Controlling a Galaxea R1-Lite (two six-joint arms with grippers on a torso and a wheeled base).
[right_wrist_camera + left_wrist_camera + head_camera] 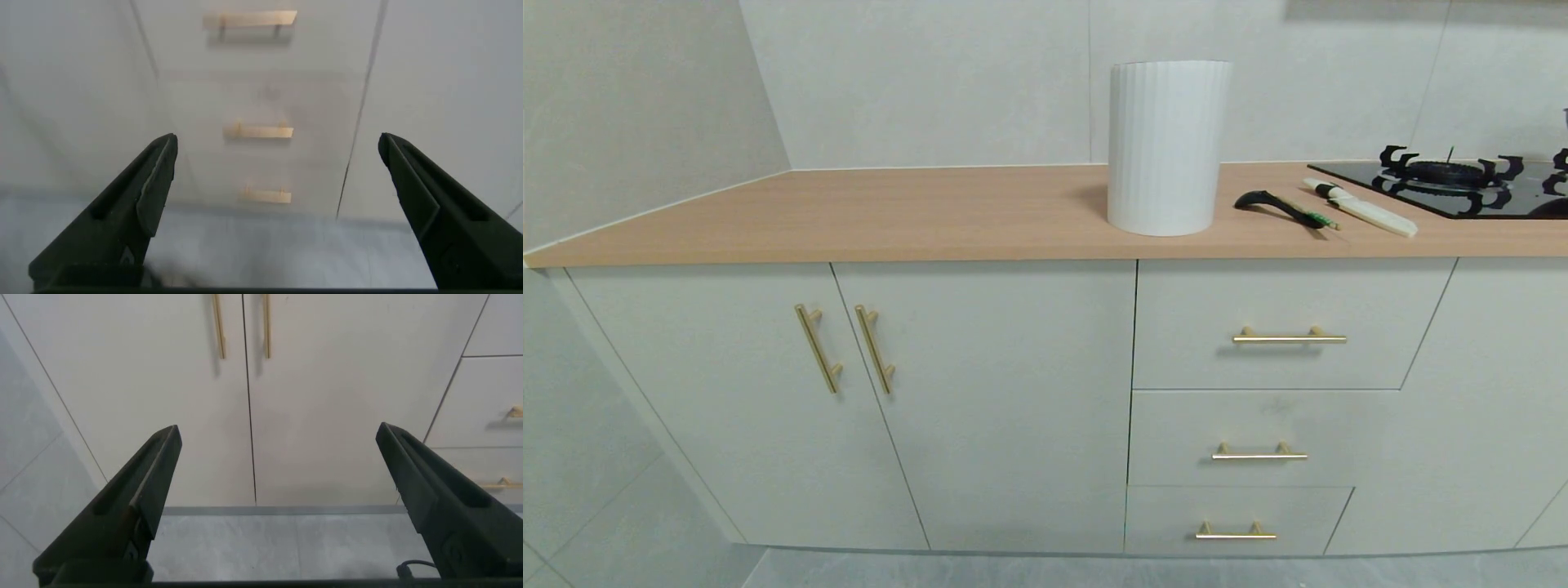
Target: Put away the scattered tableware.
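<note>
Item, bench (915, 214): wood-topped, running left to right along a pale tiled wall, and we list its load from left to right. White ribbed canister (1168, 147), upright, right of centre, towards the near edge. Black-handled utensil (1267, 202), lying flat just right of the canister and apart from it; we cannot tell its kind. Thin stick with a green end (1313, 215), lying against the black utensil's right end. White knife-shaped utensil (1364, 209) with a dark band near its far end, flat, just right of the stick, its far tip close to the hob. Black glass gas hob (1454, 184), set into the bench at the far right, with black pan supports. Below the bench we record a pair of pale cupboard doors (849, 408), both shut, with slim brass bar handles (817, 348) side by side at the meeting edge. To their right sits a stack of three drawers (1282, 302), all shut, each with a horizontal brass handle. Left hand (276, 433): low down, facing the cupboard doors just above the grey floor (278, 547), fingers spread wide, nothing between them. Right hand (276, 140): low down, facing the drawer stack, fingers likewise spread wide, grasping nothing. Both hands are well below the tableware on the bench.
</note>
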